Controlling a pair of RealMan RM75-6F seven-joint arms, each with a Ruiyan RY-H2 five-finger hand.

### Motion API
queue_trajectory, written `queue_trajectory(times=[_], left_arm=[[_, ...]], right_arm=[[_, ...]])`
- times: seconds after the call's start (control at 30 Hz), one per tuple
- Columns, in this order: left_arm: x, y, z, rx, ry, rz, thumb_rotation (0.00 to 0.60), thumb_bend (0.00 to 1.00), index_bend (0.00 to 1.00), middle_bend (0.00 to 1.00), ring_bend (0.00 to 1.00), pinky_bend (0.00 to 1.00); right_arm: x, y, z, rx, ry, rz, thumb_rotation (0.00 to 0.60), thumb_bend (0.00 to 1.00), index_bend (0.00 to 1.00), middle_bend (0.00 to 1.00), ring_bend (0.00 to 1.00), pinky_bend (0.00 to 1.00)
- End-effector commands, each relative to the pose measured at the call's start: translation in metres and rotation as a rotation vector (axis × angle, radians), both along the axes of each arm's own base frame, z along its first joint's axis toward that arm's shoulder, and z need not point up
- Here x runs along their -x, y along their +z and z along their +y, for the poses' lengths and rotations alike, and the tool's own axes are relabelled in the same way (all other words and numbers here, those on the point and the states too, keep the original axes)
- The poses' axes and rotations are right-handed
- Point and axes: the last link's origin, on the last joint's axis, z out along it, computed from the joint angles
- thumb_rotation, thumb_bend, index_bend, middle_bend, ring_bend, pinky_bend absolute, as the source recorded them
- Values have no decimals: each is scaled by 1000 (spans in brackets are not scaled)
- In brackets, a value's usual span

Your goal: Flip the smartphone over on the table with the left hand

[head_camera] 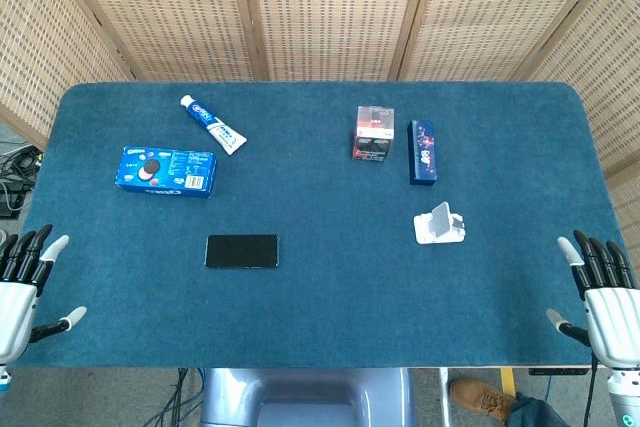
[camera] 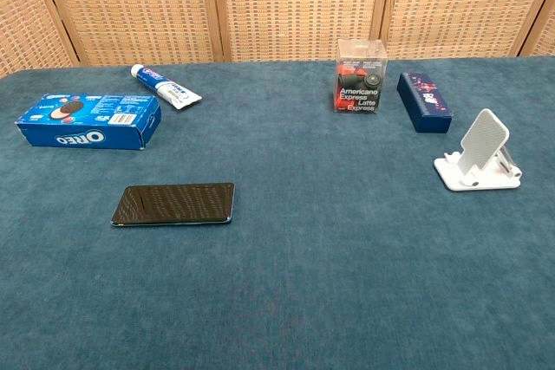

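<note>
A table [head_camera: 330,317] covered in blue-green short-pile felt is seen, backed by woven cane panels [head_camera: 330,7] in pale wooden frames. The smartphone [head_camera: 241,251] is taken as landmark: a thin, flat rectangular slab, glossy black on its upper face, lying flat on the felt with its long side parallel to the near table edge. In the chest view the smartphone [camera: 174,204] shows faint striped reflections on its surface.

Beyond the smartphone and to its left, a blue cardboard Oreo box [head_camera: 166,170] is laid flat; further back, a white toothpaste tube [head_camera: 213,125] with a blue and red print is laid at an angle. To the right of the smartphone and beyond it, a clear plastic box [head_camera: 373,133] with dark contents and red labelling is stood upright, and just beside that a dark blue oblong box [head_camera: 422,151] is laid flat. A white plastic phone stand [head_camera: 439,224], with a tilted perforated back plate, is set well to the right of the smartphone.

The left hand [head_camera: 22,287] is held at the near left table edge, well apart from the smartphone, fingers spread and extended, nothing held or touched. The right hand [head_camera: 600,292] is held at the near right edge, likewise spread and empty. Both hands are white-bodied with dark fingers and pale tips
</note>
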Motion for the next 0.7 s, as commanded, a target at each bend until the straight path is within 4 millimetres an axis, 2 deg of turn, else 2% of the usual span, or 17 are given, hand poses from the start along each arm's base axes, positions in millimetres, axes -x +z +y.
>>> queue_trajectory(times=[0.03,0.23,0.33,0.43,0.57,0.7], left_arm=[[1,0,1,4,4,3,600,0,0,0,0,0],[2,-3,3,25,11,1,600,0,0,0,0,0],[-2,-14,10,74,5,-15,600,0,0,0,0,0],[-14,-31,30,124,-16,-22,600,0,0,0,0,0],[-50,-76,74,260,-75,12,600,0,2,0,0,0],[-78,-111,108,335,-91,46,600,43,107,0,0,0]], right_arm=[[0,0,0,0,0,-3,600,0,0,0,0,0],[0,2,1,3,-4,-14,600,0,0,0,0,0],[0,4,0,7,-7,-24,600,0,0,0,0,0],[2,6,-1,12,-16,-35,600,0,0,0,0,0],[4,10,-4,18,-24,-56,600,0,0,0,0,0],[8,14,-6,24,-37,-68,600,0,0,0,0,0]])
